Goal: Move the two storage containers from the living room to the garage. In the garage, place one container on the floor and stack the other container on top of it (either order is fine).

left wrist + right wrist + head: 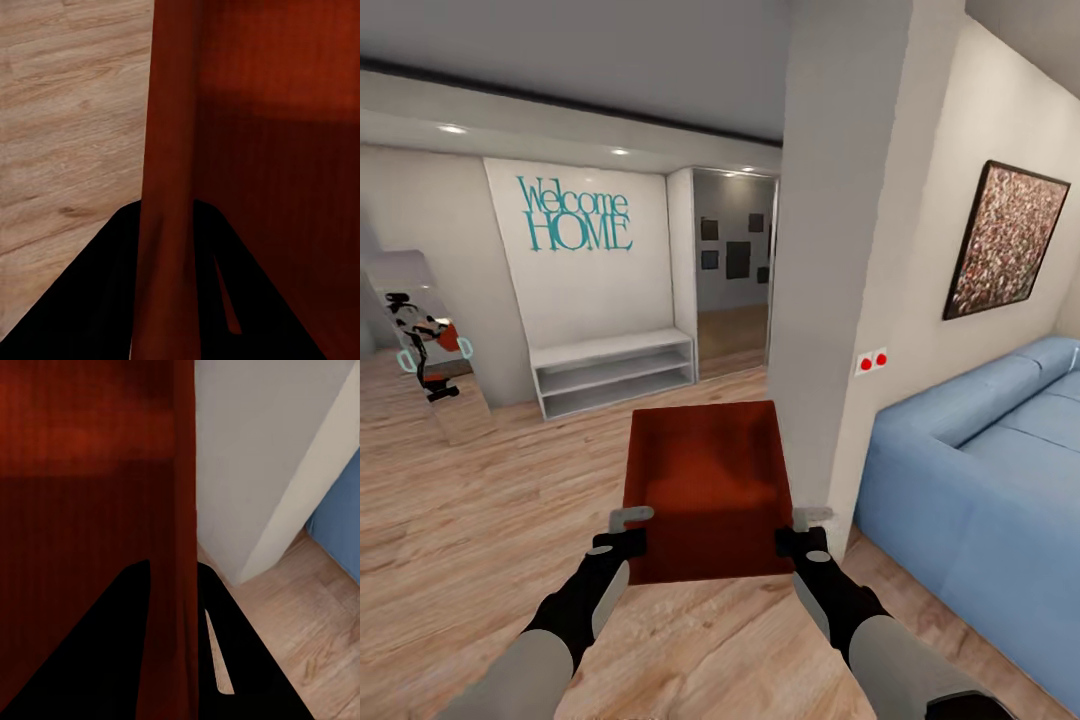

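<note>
I hold one orange-red storage container [705, 490] level in front of me over the living room's light wood-plank floor [480, 520]. My left gripper [628, 528] is shut on its left wall and my right gripper [807, 528] is shut on its right wall. In the left wrist view the container's wall [169, 150] runs between the dark fingers [97, 300] of the left gripper [169, 255]. The right wrist view shows the other wall [186, 510] clamped in the right gripper [174, 622]. The garage and its floor are out of view.
A white wall pillar [840, 300] stands just right of the container, very near my right gripper. A light-blue sofa [980, 480] fills the right side. Ahead are a low white shelf [615, 370], a hallway opening [735, 280] and a leaning mirror [430, 340] at left.
</note>
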